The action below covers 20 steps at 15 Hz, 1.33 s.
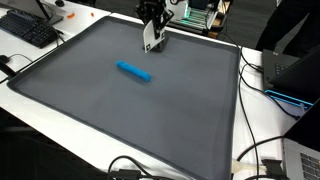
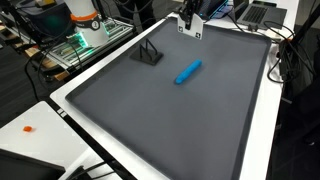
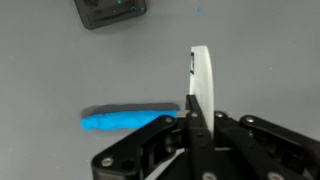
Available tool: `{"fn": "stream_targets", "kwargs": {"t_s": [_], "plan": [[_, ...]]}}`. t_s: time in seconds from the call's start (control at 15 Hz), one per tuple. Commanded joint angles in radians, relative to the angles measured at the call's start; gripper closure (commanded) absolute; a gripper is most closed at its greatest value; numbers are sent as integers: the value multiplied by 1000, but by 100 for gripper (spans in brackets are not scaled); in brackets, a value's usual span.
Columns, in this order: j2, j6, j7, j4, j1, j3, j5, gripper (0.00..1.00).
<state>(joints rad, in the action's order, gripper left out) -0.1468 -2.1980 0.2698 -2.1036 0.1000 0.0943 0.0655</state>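
My gripper (image 1: 152,28) hangs over the far edge of the grey mat (image 1: 130,110) and is shut on a thin white flat piece (image 3: 203,80), held upright on edge. The piece shows in both exterior views (image 1: 150,40) (image 2: 193,27). A blue cylindrical object (image 1: 133,71) lies flat on the mat, a short way in front of the gripper. It also shows in an exterior view (image 2: 188,72) and to the left of the jaws (image 3: 192,118) in the wrist view (image 3: 125,120). A small black stand (image 2: 150,52) sits on the mat near the gripper.
The mat lies on a white table (image 2: 285,110). A keyboard (image 1: 30,28) sits at one corner. Cables (image 1: 262,150) and a laptop (image 1: 290,75) lie along one side. A small orange thing (image 2: 28,128) is on the white edge. A dark block (image 3: 110,10) is at the top of the wrist view.
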Motion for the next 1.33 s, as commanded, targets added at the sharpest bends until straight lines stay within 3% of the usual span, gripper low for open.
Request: {"fn": "stream_targets", "kwargs": {"t_s": [0.0, 0.27, 0.6, 1.27], "plan": [[-70, 7, -115, 66, 17, 8, -47, 99], [-151, -9, -186, 133, 34, 5, -119, 99], [-241, -16, -149, 208, 43, -20, -184, 99], [-346, -36, -97, 282, 35, -54, -145, 99]]}}
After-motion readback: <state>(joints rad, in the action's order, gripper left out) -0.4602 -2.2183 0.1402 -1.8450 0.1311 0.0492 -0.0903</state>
